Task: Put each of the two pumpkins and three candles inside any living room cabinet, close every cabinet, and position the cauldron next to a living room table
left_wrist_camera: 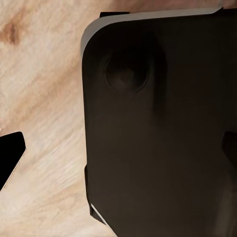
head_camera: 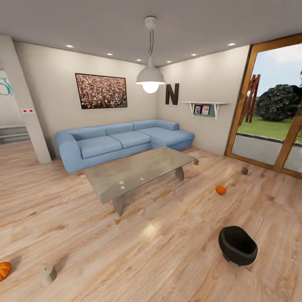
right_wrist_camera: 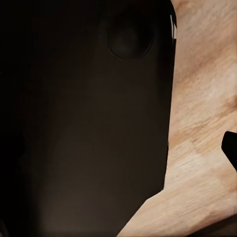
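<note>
In the head view, the glass-topped table [head_camera: 134, 170] stands mid-room before the sofa. One orange pumpkin [head_camera: 220, 189] lies on the floor right of it, and another pumpkin [head_camera: 3, 270] is cut by the frame's lower left edge. A candle [head_camera: 48, 273] stands beside that pumpkin. A second candle [head_camera: 244, 170] is near the glass door, and a third candle [head_camera: 196, 161] is by the table's far right corner. The black cauldron [head_camera: 237, 245] sits on the floor at lower right. The cabinet is out of view. My left gripper [left_wrist_camera: 118, 153] and right gripper [right_wrist_camera: 118, 153] hang over the robot's dark body, fingers wide apart, holding nothing.
A blue corner sofa [head_camera: 121, 142] lines the back wall. A wood-framed glass door [head_camera: 268, 126] fills the right wall. A white pillar [head_camera: 25, 109] and an opening lie at the left. Wooden floor [head_camera: 159, 235] stretches between the table and me.
</note>
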